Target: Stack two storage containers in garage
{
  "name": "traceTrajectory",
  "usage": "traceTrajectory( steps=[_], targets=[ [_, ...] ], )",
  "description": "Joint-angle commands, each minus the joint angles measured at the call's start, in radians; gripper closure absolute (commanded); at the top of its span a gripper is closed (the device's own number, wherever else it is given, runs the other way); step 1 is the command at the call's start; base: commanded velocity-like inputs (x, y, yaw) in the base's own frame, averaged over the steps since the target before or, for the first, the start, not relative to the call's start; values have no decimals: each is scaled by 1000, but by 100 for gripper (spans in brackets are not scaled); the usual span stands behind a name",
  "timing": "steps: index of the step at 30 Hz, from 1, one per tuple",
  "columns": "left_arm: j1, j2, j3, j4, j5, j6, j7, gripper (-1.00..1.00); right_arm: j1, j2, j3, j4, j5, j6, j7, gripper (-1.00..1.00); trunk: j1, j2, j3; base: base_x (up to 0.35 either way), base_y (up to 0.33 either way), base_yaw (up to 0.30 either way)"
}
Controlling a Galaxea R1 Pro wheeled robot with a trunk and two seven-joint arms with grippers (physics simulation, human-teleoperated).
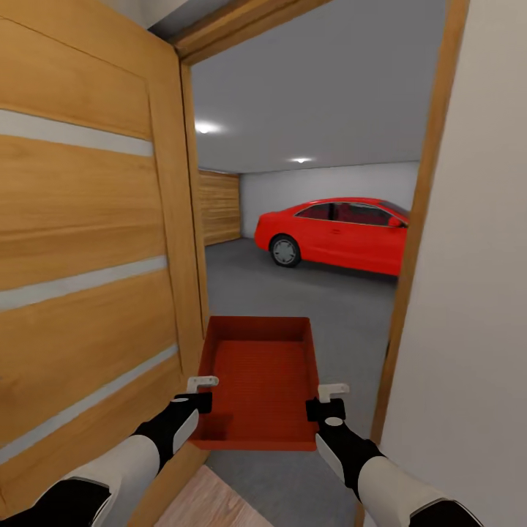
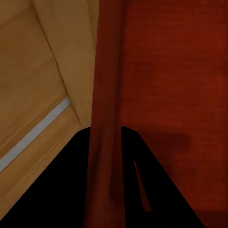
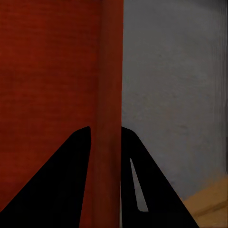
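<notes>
Storage container (image 1: pixel 258 380) hangs level in the doorway, between your 2 hands: left hand (image 1: pixel 196 396) clamped on its left wall, right hand (image 1: pixel 327 402) on its right wall. It looks light and stiff, but those thin walls may slip. Keep both grips near the rim, clear of the wooden door (image 1: pixel 88 241).

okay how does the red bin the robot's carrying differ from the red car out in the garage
The storage container is held up off the ground by the left gripper and right gripper on its side walls; the red car sits on the garage floor. The container is a darker red-orange open tray close to the camera; the car is brighter red, glossy and far across the room. Both are red.
</notes>
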State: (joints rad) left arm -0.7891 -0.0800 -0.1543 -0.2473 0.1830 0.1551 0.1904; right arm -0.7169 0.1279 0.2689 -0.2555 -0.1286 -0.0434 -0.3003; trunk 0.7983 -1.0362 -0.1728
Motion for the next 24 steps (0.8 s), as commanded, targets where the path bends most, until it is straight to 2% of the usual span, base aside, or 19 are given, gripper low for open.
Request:
traceTrajectory(
  steps=[1, 24],
  targets=[
    [-1, 43, 46, -6, -17, -68, 15, 100, -1, -1, -14, 28, -16, -6, -8, 100, 1, -1, -1, 287, 235, -283],
    [-1, 43, 47, -6, -17, -68, 15, 100, -1, -1, -14, 28, -16, -6, -8, 100, 1, -1, -1, 286, 235, -283]
  ],
)
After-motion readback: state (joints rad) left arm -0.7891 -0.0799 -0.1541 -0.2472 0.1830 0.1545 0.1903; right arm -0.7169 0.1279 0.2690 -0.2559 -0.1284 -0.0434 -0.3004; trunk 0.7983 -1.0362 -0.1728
